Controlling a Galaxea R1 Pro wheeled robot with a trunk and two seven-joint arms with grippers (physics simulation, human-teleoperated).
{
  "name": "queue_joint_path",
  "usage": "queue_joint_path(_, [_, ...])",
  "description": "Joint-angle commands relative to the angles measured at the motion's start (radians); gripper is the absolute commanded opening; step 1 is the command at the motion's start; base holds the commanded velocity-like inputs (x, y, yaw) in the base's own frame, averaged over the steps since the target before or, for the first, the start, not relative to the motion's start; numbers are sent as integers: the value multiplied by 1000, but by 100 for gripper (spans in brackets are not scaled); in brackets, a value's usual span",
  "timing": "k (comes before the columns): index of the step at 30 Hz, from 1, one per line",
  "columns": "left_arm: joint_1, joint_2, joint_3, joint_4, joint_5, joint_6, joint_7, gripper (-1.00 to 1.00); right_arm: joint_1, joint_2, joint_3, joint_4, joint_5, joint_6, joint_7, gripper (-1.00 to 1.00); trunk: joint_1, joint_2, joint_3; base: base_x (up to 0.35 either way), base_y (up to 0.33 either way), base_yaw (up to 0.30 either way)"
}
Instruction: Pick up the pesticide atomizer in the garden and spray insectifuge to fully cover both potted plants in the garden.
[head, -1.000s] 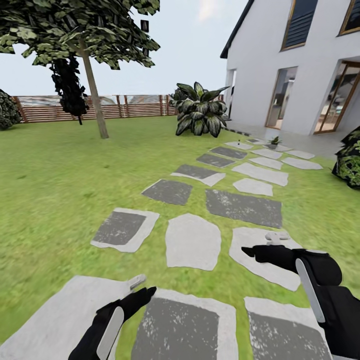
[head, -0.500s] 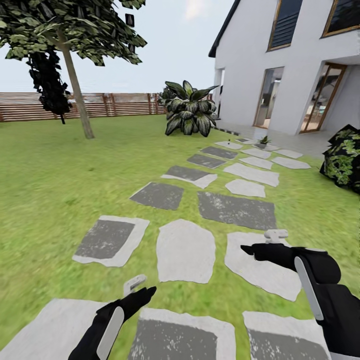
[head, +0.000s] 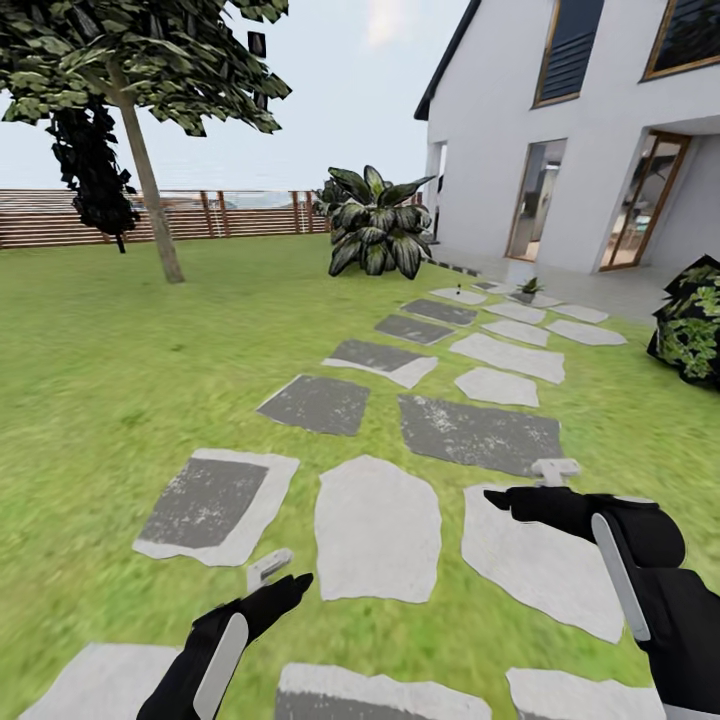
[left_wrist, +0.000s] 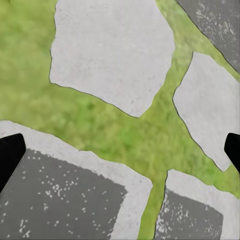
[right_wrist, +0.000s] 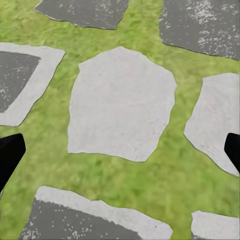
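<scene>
Both grippers hang low over the garden path. The left gripper (head: 272, 580) has its jaws spread wide, nothing between them, above grass and stepping stones (head: 378, 525); the right gripper (head: 525, 485) is likewise spread apart and empty, over a pale stone.

Against the picture half a second ago, the whole view has slid forward along the path: the near stones sit lower in frame, the two arms hold the same pose, and the house (head: 590, 130) and fence (head: 200, 213) are barely displaced.

Far up the path, one potted plant (head: 530, 288) shows as a small green rosette on the grey paving by the house; the atomizer cannot be made out. Two trees stand on the lawn (head: 120, 350), one striped-leaf bush (head: 375, 222) beyond the stones, one dark shrub (head: 692, 322) at the right edge.
</scene>
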Motion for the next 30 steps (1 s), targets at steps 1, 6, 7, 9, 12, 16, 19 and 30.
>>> queue_joint_path(1, [0,-1,3,-1,10,6,3,100,-1,0,-1,-1,-8,6,-3,100,1,-1,-1,339,105,-1])
queue_joint_path(6, [0,-1,4,-1,11,7,2,100,-4,2,-5,-2,-8,6,-3,100,1,-1,-1,339,105,0])
queue_joint_path(7, [0,-1,4,-1,10,7,2,100,-6,3,-6,-2,-8,6,-3,100,1,-1,-1,339,112,0])
queue_joint_path(9, [0,-1,4,-1,11,8,2,100,-8,4,-7,-2,-8,6,-3,100,1,-1,-1,339,119,0])
queue_joint_path(12, [0,-1,5,-1,11,8,3,100,-9,4,-7,-2,-8,6,-3,100,1,-1,-1,339,131,-36])
queue_joint_path(16, [0,-1,5,-1,11,8,3,100,-10,4,-7,-2,-8,6,-3,100,1,-1,-1,339,138,-131])
queue_joint_path(19, [0,-1,5,-1,11,8,2,100,-10,3,-7,-1,-8,6,-3,100,1,-1,-1,339,141,-201])
queue_joint_path(30, [0,-1,3,-2,9,8,2,100,-7,10,-6,-1,-8,6,-4,100,1,-1,-1,337,100,-93])
